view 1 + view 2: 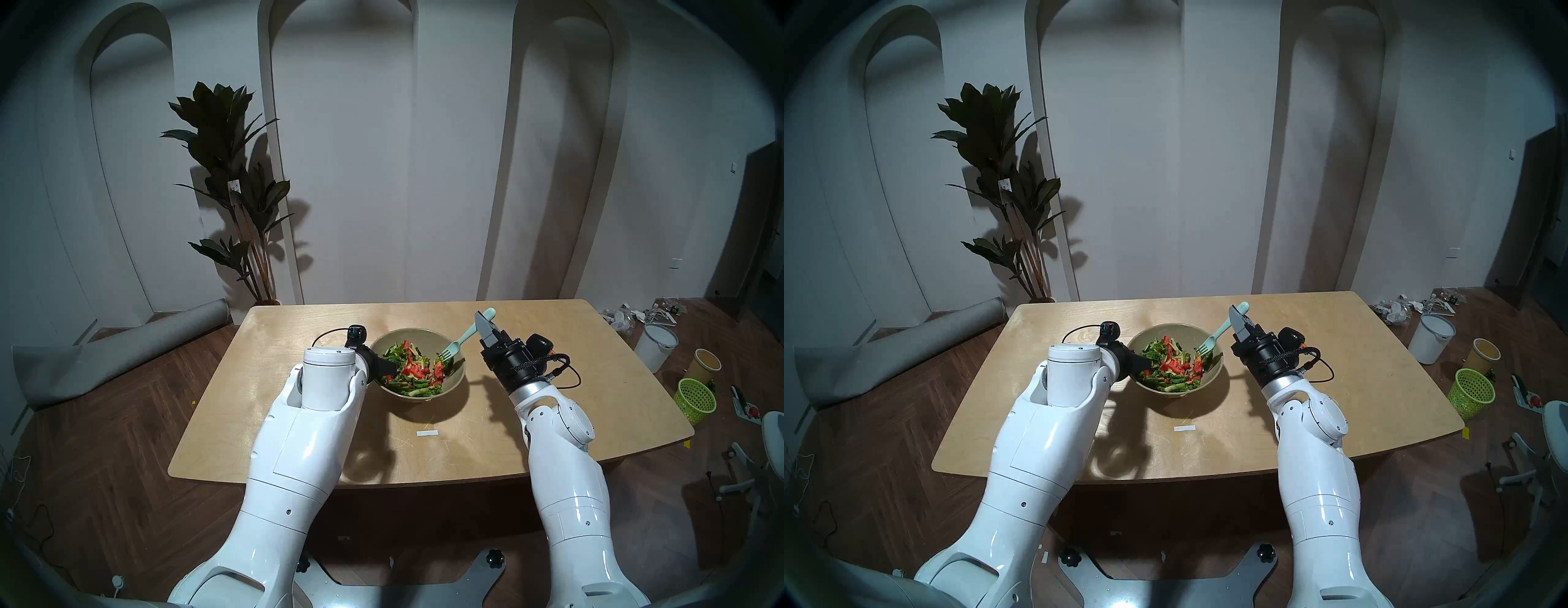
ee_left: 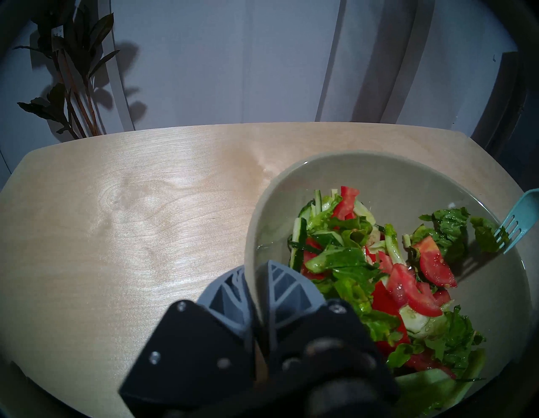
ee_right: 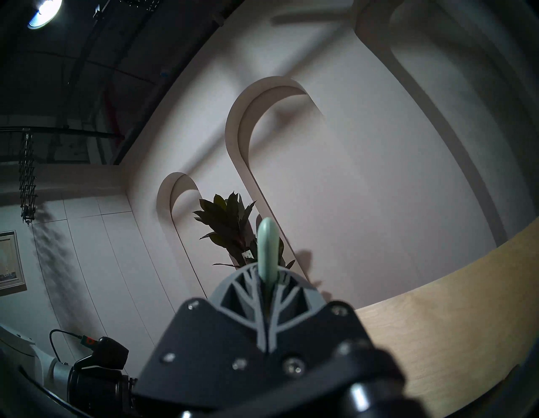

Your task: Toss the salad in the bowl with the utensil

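The olive-beige bowl [image 1: 413, 334] stands mid-table and holds the salad [image 1: 413, 367] of green leaves, red tomato pieces and pale strips. My left gripper [image 1: 390, 368] is shut on the bowl's left rim. In the left wrist view its fingers [image 2: 280, 280] straddle the rim of the bowl [image 2: 379, 178], next to the salad [image 2: 364, 262]. My right gripper [image 1: 481, 318] is shut on the upper handle of the mint-green fork [image 1: 460, 342]. The fork slants down with its tines in leaves at the bowl's right side. The tines [image 2: 516, 221] show in the left wrist view. The handle end [image 3: 267, 251] shows in the right wrist view.
The wooden table [image 1: 551, 403] carries a small white tape strip [image 1: 427, 433] in front of the bowl. On the floor to the right are a white bucket [image 1: 656, 346], a tan cup [image 1: 706, 363] and a lime mesh basket [image 1: 695, 401]. A plant [image 1: 229, 170] and a rolled mat [image 1: 127, 348] are to the left.
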Available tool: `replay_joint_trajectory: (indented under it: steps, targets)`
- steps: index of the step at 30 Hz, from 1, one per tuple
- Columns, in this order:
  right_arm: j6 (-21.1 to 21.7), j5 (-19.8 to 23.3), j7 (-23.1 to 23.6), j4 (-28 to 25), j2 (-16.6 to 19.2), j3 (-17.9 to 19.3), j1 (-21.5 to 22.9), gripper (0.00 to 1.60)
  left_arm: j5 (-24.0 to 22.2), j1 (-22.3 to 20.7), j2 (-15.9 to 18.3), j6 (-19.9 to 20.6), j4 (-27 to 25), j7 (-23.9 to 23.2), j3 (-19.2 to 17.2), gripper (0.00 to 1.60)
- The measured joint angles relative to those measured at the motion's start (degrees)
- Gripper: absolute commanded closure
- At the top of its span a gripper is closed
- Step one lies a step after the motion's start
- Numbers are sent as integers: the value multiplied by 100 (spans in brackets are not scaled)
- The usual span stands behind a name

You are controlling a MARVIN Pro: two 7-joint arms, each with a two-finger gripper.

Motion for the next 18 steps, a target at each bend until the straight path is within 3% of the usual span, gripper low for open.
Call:
replay_joint_trajectory:
  steps: [1,5,18]
  targets:
    - [-7,0,12,1,0,1,3,160,6,-1,-2,7,16,-3,13,18]
    - [-27,2,50,15,2,7,15,160,25,-4,-9,22,53,-8,43,0]
    - [-47,2,137,58,7,39,48,160,80,-25,-25,35,20,-23,92,0]
